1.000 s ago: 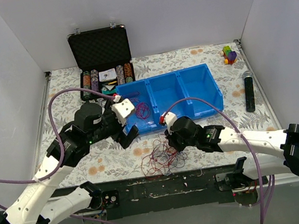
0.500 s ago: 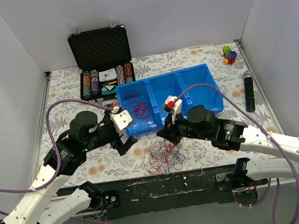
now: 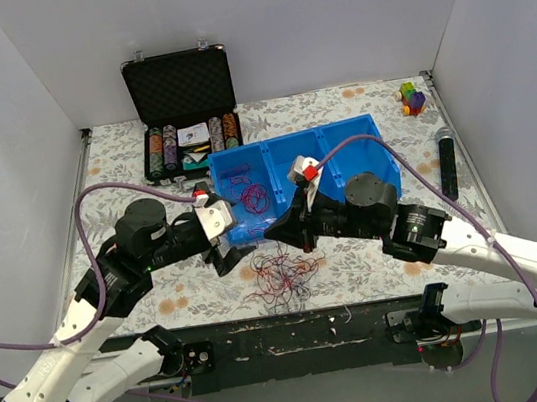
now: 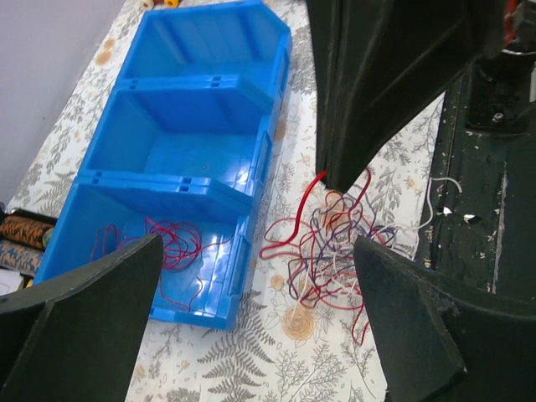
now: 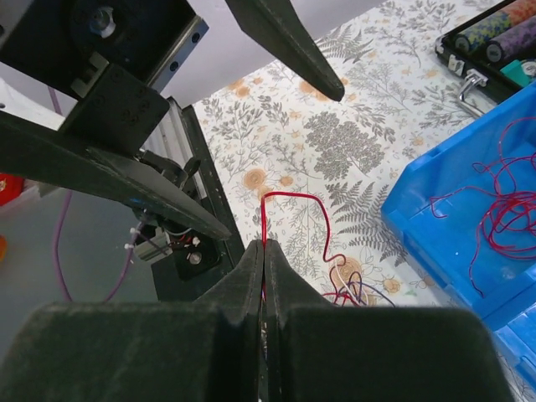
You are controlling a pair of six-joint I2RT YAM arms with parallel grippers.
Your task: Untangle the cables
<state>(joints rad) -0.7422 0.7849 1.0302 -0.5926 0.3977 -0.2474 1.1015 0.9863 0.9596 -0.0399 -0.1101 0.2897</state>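
The cables (image 3: 278,278) lie as a tangle of thin red, purple and white wires on the floral table, in front of the blue bin (image 3: 353,126). My right gripper (image 3: 275,230) is shut on one red cable (image 5: 293,199) and holds it above the tangle; the strand loops down into the pile (image 5: 356,289). My left gripper (image 3: 224,254) is open and empty, left of the tangle (image 4: 335,243), with its fingers (image 4: 109,293) spread wide. More red wires (image 4: 167,247) lie in the bin's left compartment.
The blue bin (image 4: 193,84) has three compartments and stands just behind the tangle. An open black case (image 3: 183,102) with poker chips is at the back left. A black cylinder (image 3: 446,164) and coloured blocks (image 3: 412,97) are at the right. The dark table rail (image 4: 494,209) runs along the front.
My right gripper has risen and moved left and back with the red cable, dragging the tangle slightly left. My left gripper has barely moved.
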